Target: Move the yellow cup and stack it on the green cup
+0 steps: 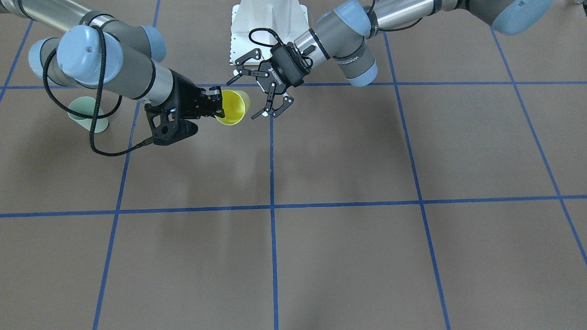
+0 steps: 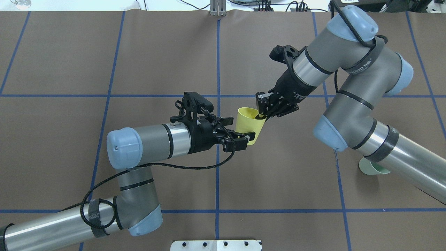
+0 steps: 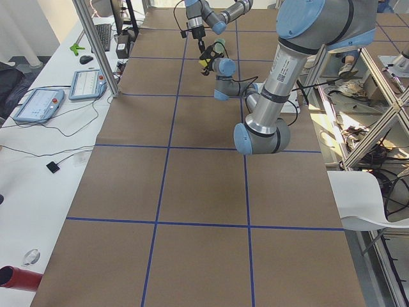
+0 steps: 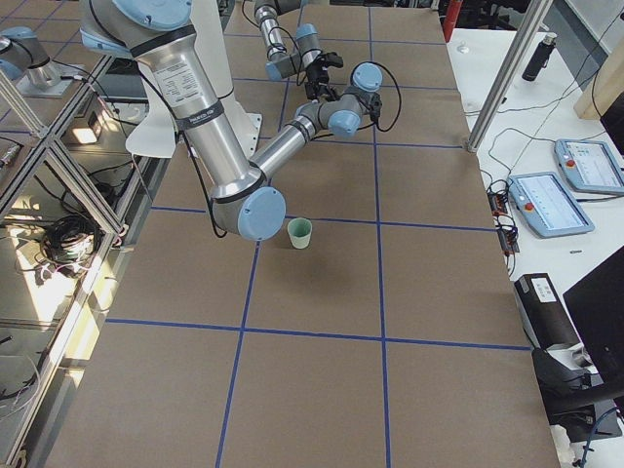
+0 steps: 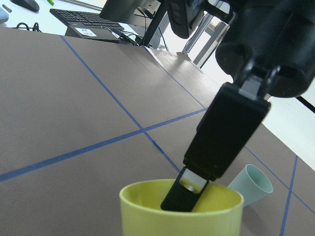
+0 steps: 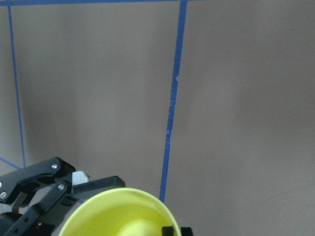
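The yellow cup (image 2: 249,123) hangs tilted in the air over the table's middle. My right gripper (image 2: 260,113) is shut on its rim, one finger inside the cup, as the left wrist view (image 5: 182,196) shows. My left gripper (image 2: 238,129) is open, its fingers spread on either side of the cup's lower part without closing on it. In the front view the cup (image 1: 231,107) is held by the right gripper (image 1: 219,103), with the open left gripper (image 1: 250,96) beside it. The green cup (image 2: 373,169) stands on the table under my right arm and shows in the front view (image 1: 87,114).
The brown table mat (image 2: 156,52) carries a blue tape grid. The robot's white base (image 1: 268,27) is at the table's near side. My right forearm (image 2: 400,150) passes over the green cup. A desk with tablets and cables (image 4: 551,195) lies beyond the table's far edge.
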`<act>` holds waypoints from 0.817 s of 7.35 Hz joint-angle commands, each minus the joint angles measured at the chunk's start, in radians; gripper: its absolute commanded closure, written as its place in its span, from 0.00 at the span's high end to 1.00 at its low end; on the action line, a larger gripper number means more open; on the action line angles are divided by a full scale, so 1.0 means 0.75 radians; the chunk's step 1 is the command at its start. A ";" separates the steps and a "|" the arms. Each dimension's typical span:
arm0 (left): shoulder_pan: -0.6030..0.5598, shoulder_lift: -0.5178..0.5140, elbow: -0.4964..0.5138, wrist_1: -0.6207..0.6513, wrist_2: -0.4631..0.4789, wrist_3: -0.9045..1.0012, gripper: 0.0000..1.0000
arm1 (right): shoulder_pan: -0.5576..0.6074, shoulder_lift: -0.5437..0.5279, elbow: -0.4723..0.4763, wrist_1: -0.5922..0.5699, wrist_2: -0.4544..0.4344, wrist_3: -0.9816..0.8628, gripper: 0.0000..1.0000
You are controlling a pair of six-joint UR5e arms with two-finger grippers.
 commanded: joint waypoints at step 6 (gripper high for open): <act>-0.718 0.121 -0.001 0.568 -0.750 -0.007 1.00 | 0.320 -0.496 0.329 -0.006 -0.464 -0.417 0.00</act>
